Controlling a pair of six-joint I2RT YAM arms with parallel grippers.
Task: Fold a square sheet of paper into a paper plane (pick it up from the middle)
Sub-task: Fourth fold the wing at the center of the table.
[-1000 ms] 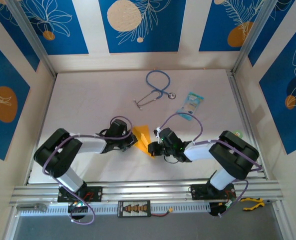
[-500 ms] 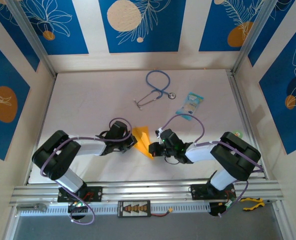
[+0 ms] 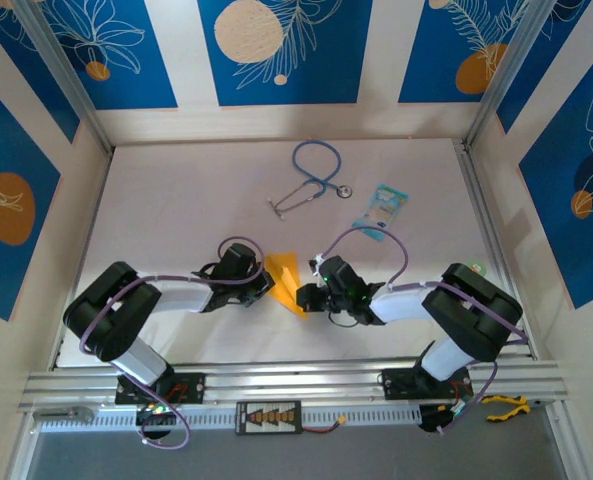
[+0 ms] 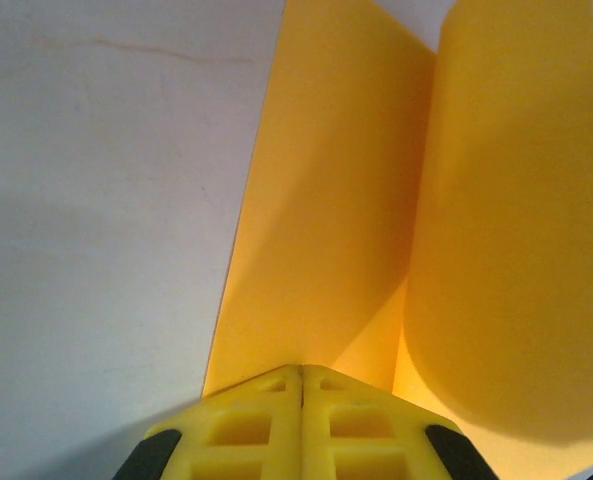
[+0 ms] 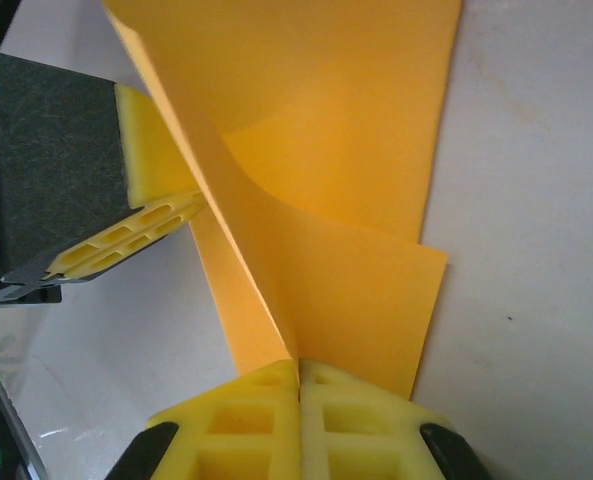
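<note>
The thin orange-yellow paper sheet [image 3: 288, 278] is sitting half-folded, with a sharp centre crease and one flap curling upward, near the 6 o'clock edge of the white table [image 3: 176, 200]. My left claw [image 4: 301, 372] is pinching its 9 o'clock edge, and my right claw [image 5: 298, 366] is clamping its 4 o'clock corner.

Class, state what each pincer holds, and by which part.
The orange-yellow paper: left pincer pinches its left flap's edge, right pincer pinches the crease's end.
</note>
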